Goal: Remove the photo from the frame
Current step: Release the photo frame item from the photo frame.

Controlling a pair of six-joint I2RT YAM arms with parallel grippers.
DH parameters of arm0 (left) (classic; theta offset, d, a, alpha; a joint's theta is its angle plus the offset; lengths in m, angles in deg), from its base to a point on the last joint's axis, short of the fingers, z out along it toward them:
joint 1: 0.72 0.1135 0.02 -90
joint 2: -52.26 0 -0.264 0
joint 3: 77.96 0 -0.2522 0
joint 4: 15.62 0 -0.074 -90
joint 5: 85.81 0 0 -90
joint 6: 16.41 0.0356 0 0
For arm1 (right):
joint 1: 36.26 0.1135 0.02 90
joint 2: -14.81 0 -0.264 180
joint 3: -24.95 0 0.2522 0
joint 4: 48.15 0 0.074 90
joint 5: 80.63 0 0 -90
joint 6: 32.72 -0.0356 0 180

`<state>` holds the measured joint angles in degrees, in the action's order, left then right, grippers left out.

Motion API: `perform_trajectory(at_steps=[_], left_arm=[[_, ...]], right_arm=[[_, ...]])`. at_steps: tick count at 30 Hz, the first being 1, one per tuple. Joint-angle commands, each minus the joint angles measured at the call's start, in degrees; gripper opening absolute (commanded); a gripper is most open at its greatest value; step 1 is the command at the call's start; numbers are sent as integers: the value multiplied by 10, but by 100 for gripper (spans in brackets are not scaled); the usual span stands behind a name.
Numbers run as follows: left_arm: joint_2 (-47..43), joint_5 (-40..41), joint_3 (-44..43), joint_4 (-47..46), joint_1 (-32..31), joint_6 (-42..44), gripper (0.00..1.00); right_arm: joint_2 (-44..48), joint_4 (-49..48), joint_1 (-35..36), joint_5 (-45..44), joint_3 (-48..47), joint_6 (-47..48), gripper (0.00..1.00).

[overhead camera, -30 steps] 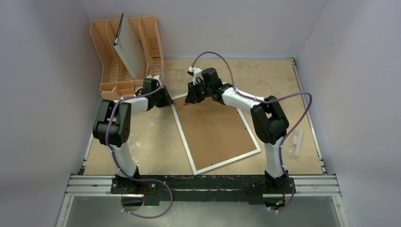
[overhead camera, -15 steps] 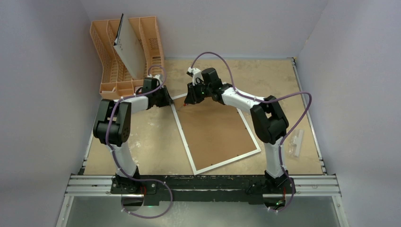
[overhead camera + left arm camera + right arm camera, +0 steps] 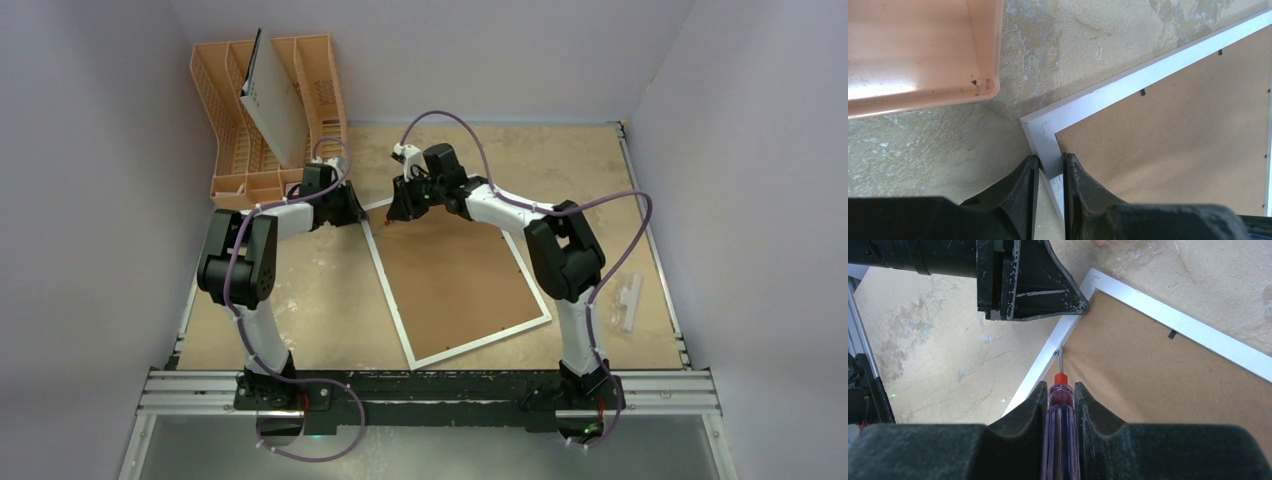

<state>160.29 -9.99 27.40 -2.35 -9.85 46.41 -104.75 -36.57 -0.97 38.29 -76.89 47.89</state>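
1. The frame [image 3: 455,285] lies back-up mid-table [image 3: 320,290], its brown board showing.
2. The left gripper [image 3: 1050,161] pinches the white border at the frame's 11 o'clock corner.
3. The right gripper [image 3: 1061,386] clamps a screwdriver [image 3: 1060,407], whose tip touches the border's inner edge just beside that corner.

Site: robot test cell in a lab | Evidence: plain grey walls [image 3: 90,200] are enclosing a scuffed table [image 3: 310,300]; two robot arms [image 3: 565,260] are standing bolted to a metal rail [image 3: 430,383]; purple cables [image 3: 441,112] are looping above them.
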Motion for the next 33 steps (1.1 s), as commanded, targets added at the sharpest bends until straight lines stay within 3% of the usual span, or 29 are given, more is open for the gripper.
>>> perform_trajectory(at_steps=[1, 9, 19, 33], left_arm=[[33, 13, 12, 26, -2, 26, 19], [38, 10, 20, 16, -2, 11, 18], [44, 1, 31, -11, -2, -16, 15], [44, -5, 33, -16, -1, -18, 14]], right_arm=[[-19, 3, 11, 20, -39, 9, 0], [-21, 44, 45, -32, -57, 31, 0], [-7, 91, 145, -217, -84, 40, 0], [-6, 138, 195, -267, -140, 40, 0]])
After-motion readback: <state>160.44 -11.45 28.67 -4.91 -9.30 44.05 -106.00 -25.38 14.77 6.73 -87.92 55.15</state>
